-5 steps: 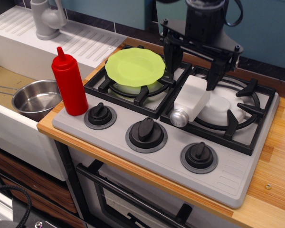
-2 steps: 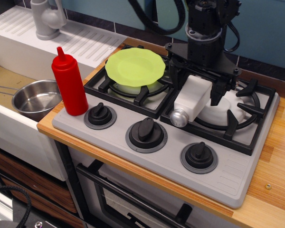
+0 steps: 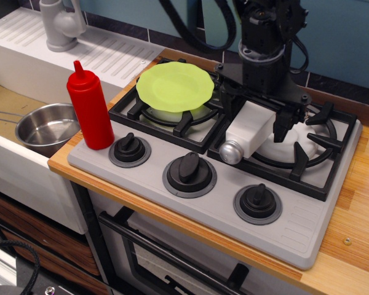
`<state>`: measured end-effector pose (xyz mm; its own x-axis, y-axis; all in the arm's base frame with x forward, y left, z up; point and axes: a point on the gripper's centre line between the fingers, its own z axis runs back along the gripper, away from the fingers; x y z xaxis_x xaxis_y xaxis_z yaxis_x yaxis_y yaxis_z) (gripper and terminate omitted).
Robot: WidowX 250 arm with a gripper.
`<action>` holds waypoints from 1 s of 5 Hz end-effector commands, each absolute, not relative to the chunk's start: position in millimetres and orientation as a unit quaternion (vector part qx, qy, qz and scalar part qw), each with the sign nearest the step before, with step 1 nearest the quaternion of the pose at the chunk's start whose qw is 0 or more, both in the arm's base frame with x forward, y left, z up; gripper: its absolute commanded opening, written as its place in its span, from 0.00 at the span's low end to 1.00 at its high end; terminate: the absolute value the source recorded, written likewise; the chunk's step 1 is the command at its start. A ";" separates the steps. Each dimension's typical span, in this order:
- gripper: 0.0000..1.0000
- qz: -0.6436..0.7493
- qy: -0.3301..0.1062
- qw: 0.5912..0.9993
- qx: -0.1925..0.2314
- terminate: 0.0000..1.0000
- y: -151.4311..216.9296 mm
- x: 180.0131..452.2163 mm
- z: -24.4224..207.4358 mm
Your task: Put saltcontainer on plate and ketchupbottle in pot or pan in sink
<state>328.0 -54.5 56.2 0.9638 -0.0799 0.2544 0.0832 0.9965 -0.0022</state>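
No readable text, labels, brands or numbers anywhere — the ketchupbottle (image 3: pixel 88 108) and saltcontainer (image 3: pixel 247 130) are unmarked.

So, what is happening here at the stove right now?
A robot arm has its gripper down over the salt shaker, which lies on its side on the right burner. The fingers straddle it, but a firm grip cannot be confirmed. The green plate sits empty on the left burner. The ketchup bottle stands upright at the stove's left edge, and the steel pot waits in the sink.
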 end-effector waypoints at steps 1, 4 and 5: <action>1.00 -0.038 -0.159 0.986 -0.019 0.00 -56.4 333.2 57.8; 0.00 -0.034 -0.132 0.990 -0.021 0.00 -61.0 331.0 79.2; 0.00 -0.046 -0.125 0.991 -0.017 0.00 -55.5 330.8 95.7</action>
<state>320.5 -53.8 68.0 0.9834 -0.0921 0.1566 0.0957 0.9953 -0.0157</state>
